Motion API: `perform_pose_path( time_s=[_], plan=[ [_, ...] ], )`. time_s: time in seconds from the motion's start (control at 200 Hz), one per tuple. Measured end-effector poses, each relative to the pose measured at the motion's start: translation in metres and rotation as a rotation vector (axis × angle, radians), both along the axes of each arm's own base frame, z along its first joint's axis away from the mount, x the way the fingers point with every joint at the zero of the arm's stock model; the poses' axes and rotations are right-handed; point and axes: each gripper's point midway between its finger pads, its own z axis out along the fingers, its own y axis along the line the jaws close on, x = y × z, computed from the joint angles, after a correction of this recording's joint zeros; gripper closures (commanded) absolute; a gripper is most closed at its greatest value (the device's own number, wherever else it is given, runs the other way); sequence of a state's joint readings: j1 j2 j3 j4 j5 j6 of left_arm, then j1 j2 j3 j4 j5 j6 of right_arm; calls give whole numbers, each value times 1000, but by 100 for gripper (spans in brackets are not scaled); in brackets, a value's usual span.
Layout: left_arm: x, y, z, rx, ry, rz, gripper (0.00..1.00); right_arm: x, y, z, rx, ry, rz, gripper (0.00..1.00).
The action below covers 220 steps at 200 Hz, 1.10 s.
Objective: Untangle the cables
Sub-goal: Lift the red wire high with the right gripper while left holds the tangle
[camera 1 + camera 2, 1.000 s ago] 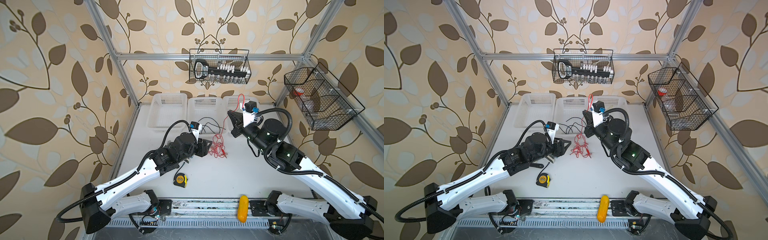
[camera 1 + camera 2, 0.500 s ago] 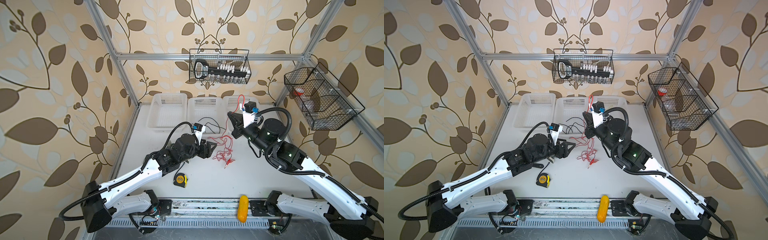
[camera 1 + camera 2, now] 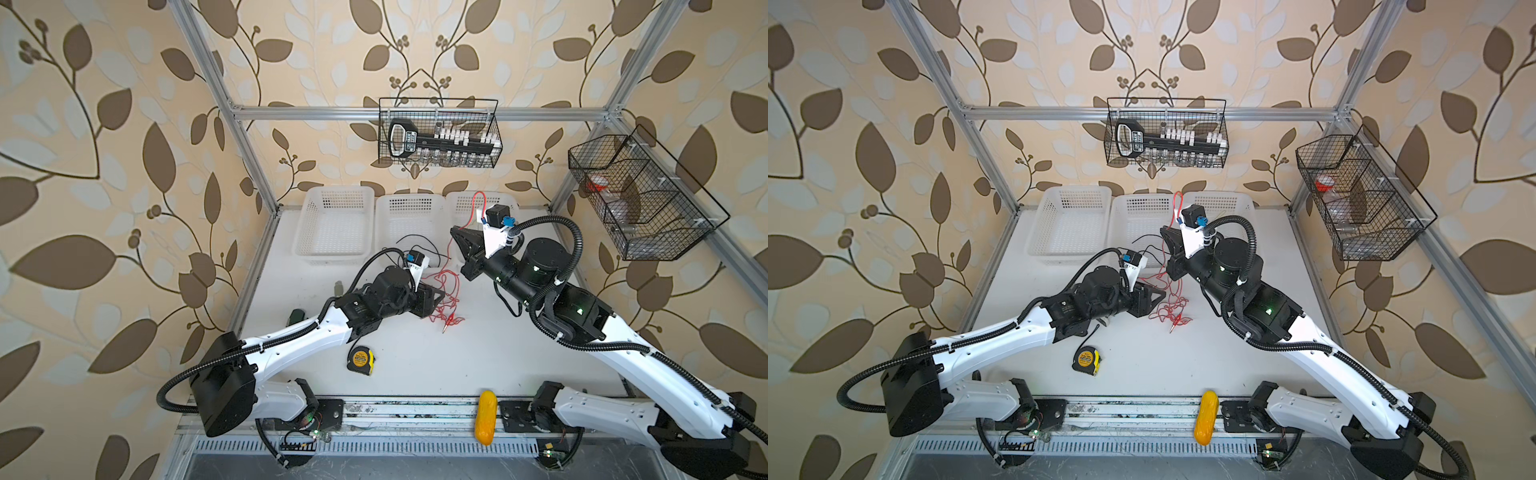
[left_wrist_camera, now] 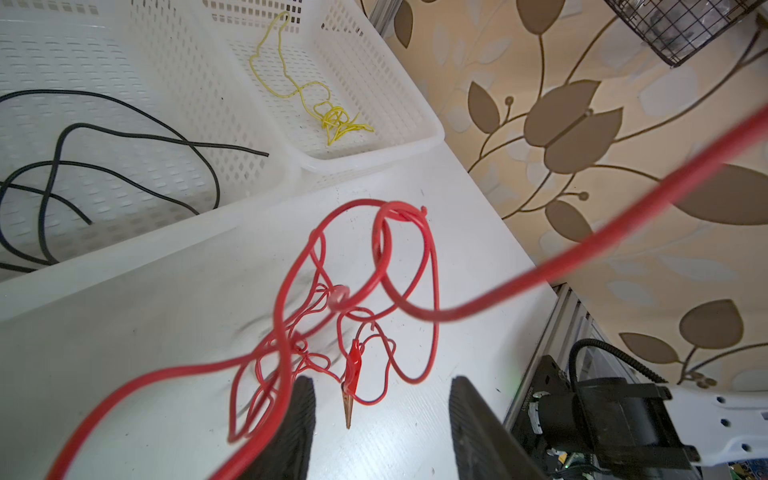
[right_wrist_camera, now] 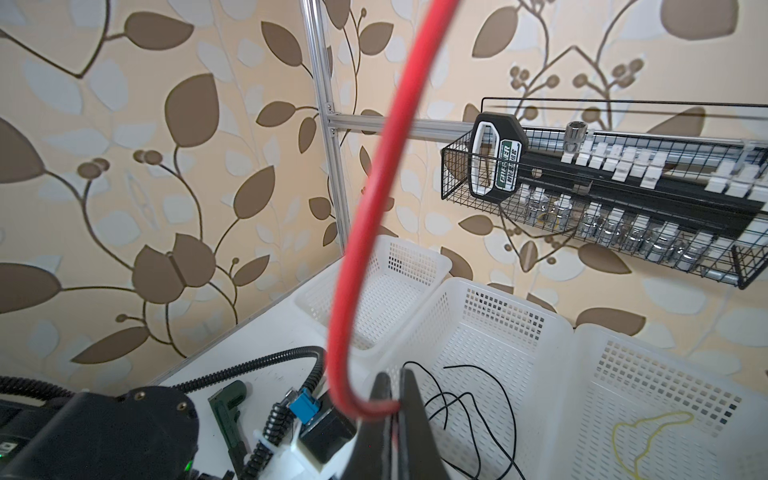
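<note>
Left wrist view — red cable (image 4: pixel 353 291) knotted just in front of the white basket (image 4: pixel 145 245); left gripper (image 4: pixel 380 382) spread apart over it, right gripper (image 5: pixel 395 386) clamped on one strand. Pinch a loop beside the clip (image 4: pixel 353 365), pull gently — no jerks.

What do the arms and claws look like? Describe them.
Left arm and right arm: white shells, black joints and bases, black corrugated hoses alongside. Each wrist has a white mount with a blue plug. Left claw and right claw: flat black tapered fingers. A green light glows on the right arm.
</note>
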State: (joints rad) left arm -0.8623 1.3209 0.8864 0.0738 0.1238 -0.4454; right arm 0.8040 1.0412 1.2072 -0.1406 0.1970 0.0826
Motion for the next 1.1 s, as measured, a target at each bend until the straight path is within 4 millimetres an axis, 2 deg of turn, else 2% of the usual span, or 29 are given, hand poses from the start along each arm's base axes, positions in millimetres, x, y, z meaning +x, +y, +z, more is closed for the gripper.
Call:
perform_pose_path(
  time_s=[0.375, 0.56, 0.825, 0.925, 1.045, 1.1],
  plan=[
    [20, -3, -31, 52, 3, 69, 46, -5, 6, 0, 15, 10, 39, 100],
    [24, -8, -29, 6, -13, 81, 50, -9, 6, 4, 29, 8, 54, 100],
    [28, -11, -18, -87, -42, 102, 67, -12, 8, 2, 30, 14, 65, 100],
    [30, -11, -13, -110, -55, 110, 78, -12, 8, 0, 29, 20, 70, 100],
    [33, -11, -7, -133, -63, 124, 100, -13, 9, -1, 31, 23, 73, 100],
    [34, -11, -7, -136, -63, 132, 100, -13, 8, -1, 31, 24, 69, 100]
  ],
)
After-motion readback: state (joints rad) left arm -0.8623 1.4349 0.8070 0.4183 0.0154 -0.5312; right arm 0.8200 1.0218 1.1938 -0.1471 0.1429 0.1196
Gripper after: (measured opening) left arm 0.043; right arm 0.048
